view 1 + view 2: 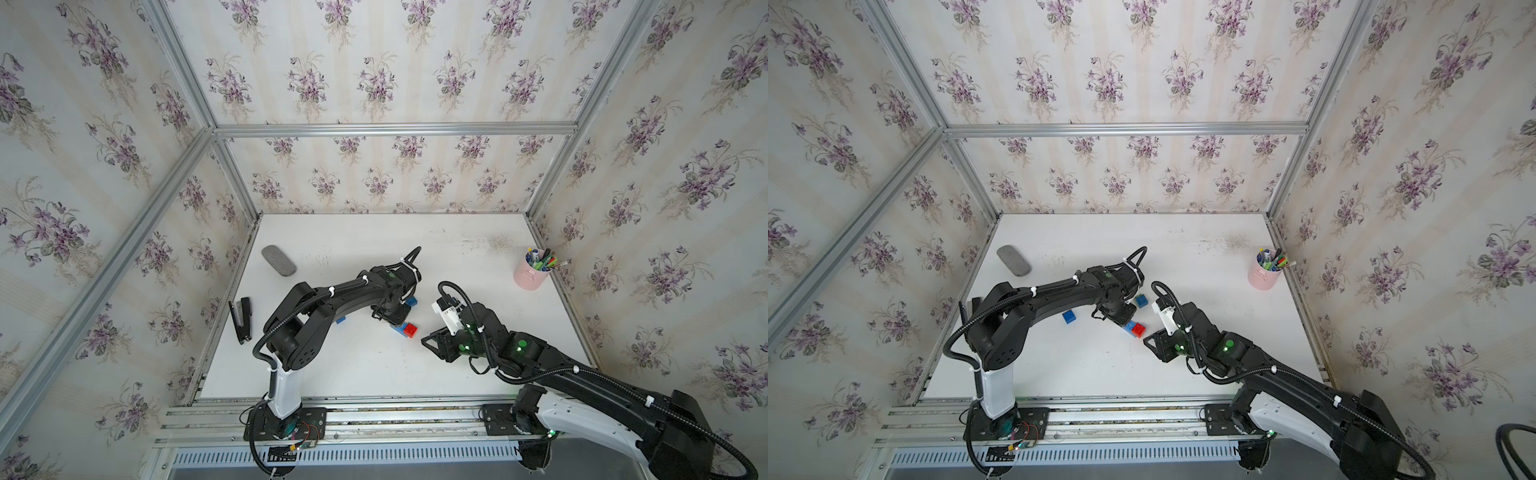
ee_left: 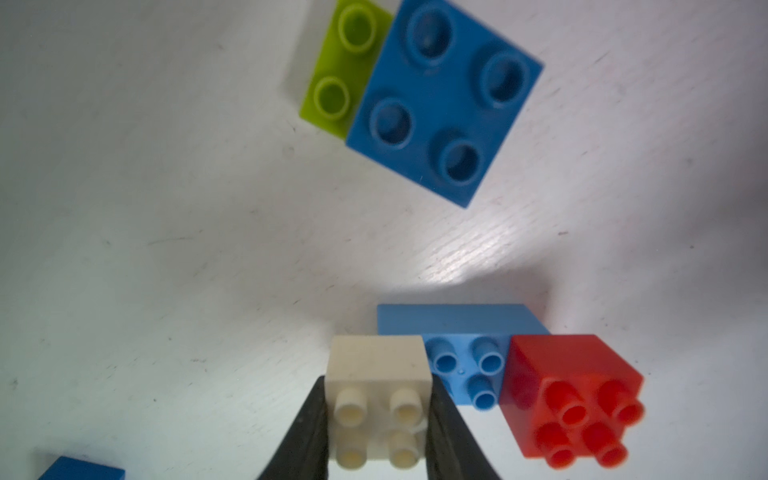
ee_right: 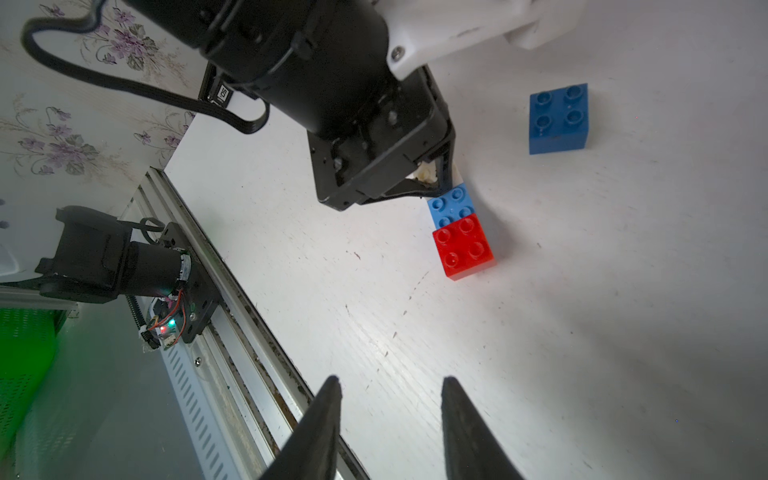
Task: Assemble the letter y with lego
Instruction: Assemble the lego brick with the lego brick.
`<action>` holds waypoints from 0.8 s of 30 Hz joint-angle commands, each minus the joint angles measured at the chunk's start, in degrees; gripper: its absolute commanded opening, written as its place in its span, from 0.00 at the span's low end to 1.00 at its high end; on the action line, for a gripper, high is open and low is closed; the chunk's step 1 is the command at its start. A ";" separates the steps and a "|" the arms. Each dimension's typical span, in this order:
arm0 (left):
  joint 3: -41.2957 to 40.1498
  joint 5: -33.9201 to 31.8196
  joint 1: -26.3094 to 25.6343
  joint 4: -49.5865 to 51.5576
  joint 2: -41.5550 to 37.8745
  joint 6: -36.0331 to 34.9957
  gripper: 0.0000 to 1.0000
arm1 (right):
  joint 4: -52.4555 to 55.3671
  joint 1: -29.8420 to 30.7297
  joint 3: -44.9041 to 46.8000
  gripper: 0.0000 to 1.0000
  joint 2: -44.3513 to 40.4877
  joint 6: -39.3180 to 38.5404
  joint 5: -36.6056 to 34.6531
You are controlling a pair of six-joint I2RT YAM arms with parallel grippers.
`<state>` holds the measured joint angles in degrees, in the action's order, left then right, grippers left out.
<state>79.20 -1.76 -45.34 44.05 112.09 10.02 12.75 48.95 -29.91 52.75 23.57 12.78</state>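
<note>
Lego [image 1: 400,328]: six studded bricks on the white desk [image 1: 374,365], near its middle.
- White brick [image 2: 376,365]: clamped between the jaws of the left claw [image 2: 378,415], at one end of the long light blue brick [image 2: 457,322]. Cannot tell whether it is seated.
- Red brick [image 2: 573,386]: stacked on the light blue brick's other end.
- Dark blue brick [image 2: 444,99]: partly covers the lime green brick [image 2: 340,66], apart from the group.
- Second dark blue brick [image 1: 1069,317]: alone.
- Right claw [image 3: 390,382]: jaws parted, empty, above bare desk near the red brick.
</note>
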 commanded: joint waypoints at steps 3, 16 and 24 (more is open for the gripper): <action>-2.13 -2.57 -0.40 2.45 1.48 1.82 0.21 | 0.14 0.01 0.03 0.41 -0.36 -0.04 -0.87; -2.50 -1.08 -0.93 0.99 0.22 2.77 0.19 | 0.54 0.01 0.12 0.41 -0.98 0.05 -1.71; -0.64 -0.86 -1.11 1.68 -1.70 2.94 0.36 | 0.51 0.00 -0.06 0.41 -0.98 0.33 -1.71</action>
<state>78.28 -3.29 -46.37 42.68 110.48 12.58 13.98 48.95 -29.67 52.01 23.57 11.49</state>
